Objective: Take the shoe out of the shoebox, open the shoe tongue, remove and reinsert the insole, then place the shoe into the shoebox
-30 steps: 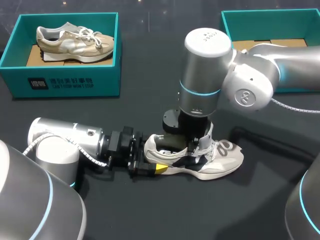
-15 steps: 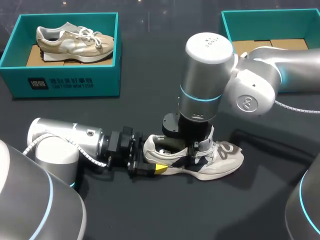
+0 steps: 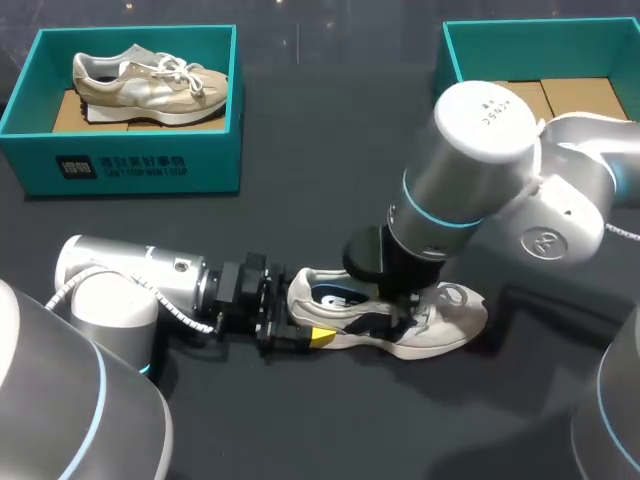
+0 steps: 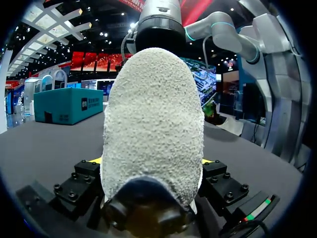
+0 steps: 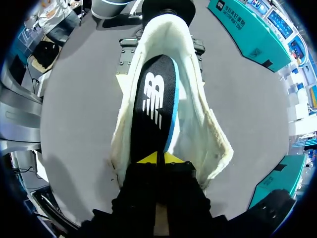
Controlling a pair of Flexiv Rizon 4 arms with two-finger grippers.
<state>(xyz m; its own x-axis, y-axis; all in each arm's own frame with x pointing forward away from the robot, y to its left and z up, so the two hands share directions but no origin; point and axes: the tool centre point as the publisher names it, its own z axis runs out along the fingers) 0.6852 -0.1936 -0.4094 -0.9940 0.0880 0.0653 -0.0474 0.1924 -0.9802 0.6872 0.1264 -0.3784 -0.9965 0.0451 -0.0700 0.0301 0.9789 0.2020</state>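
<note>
A white and cream shoe (image 3: 450,325) lies on its sole on the dark table, toe to the right. My left gripper (image 3: 300,335) comes in low from the left, and its fingers press the shoe's heel (image 4: 153,129) from both sides. My right arm leans down over the shoe's opening. Its gripper (image 5: 158,158) has the yellow tips together on the front end of the black insole (image 5: 153,99), which has a white logo and a blue edge. The insole (image 3: 343,296) shows inside the heel opening, tilted on its edge. The shoe's padded collar (image 5: 198,114) spreads around it.
A teal shoebox (image 3: 135,170) stands at the back left with a second beige shoe (image 3: 150,80) inside. Another teal box (image 3: 470,40) with cardboard inside stands at the back right, behind my right arm.
My right gripper closed inside the shoe. The right arm swung and leaned to the right, and the insole came into sight in the opening. The left arm kept still.
</note>
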